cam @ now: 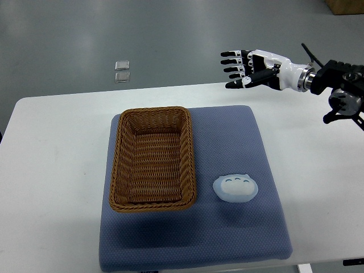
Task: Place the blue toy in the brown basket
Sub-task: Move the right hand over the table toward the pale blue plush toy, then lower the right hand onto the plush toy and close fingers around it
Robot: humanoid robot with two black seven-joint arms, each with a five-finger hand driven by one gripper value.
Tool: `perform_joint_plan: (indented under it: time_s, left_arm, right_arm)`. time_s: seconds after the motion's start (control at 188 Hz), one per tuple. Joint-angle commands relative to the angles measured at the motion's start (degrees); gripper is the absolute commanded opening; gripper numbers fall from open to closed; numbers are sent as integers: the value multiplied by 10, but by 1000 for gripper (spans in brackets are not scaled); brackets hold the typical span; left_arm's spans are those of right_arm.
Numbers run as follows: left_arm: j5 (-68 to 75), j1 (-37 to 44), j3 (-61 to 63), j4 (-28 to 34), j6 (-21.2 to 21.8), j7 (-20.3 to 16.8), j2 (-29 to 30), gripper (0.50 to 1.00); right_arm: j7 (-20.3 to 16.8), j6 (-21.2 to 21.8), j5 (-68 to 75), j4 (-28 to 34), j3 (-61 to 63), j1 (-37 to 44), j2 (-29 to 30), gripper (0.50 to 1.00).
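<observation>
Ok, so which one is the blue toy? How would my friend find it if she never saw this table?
Look at the white table and find the big blue-grey mat lying on it. A brown woven basket sits on the mat's left part, and the blue toy lies just to its right. It is a small, pale blue, rounded blob with little white marks on top, the only loose thing on the mat.

My right hand (250,69) has white shells and black fingers with white segments, a silver wrist ring and a black forearm with cables.
</observation>
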Motion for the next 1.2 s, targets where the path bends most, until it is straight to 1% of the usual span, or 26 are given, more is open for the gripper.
perform_joint_plan:
  time_s: [0.0,0.069,0.144,0.208,0.282,0.378,0.554,0.644,0.782,0.83,0.937,1.048,1.192]
  left_arm:
    - [0,-2,0,0,0,0,0,1000]
    - [0,-2,0,1,0,0,0,1000]
    - [0,-2,0,0,0,0,0,1000]
    - [0,-2,1,0,0,0,0,1000]
    - [0,-2,0,0,0,0,0,1000]
    - [1,-2,0,0,-1,0,0,1000]
    - [0,-2,0,1,0,0,0,1000]
    - [0,-2,0,1,0,0,0,1000]
    - [0,-2,0,1,0,0,0,1000]
    - [0,-2,0,1,0,0,0,1000]
    - [0,-2,0,1,0,0,0,1000]
    - [0,-2,0,2,0,0,0,1000]
    - [0,-2,-1,2,0,0,0,1000]
  right_arm:
    - [-12,24,-17,38,-121,90,-52,913]
    - [-15,28,-20,59,-203,152,-72,913]
    - [-29,34,-28,90,-291,224,-86,913]
    - [-41,44,-30,118,-357,282,-92,913]
    - [-55,46,-29,147,-419,339,-90,913]
    - [-70,47,-26,184,-460,384,-89,913]
    - [-72,53,-25,271,-516,427,-110,913]
    - [-72,52,-24,304,-540,440,-115,911]
    - [-71,52,-11,342,-546,439,-134,911]
    - [-71,46,-8,355,-547,438,-139,911]
    - [-70,34,-7,360,-547,430,-140,909]
    - [-70,4,-4,360,-546,407,-136,907]
    - [-70,-19,0,360,-541,373,-133,907]
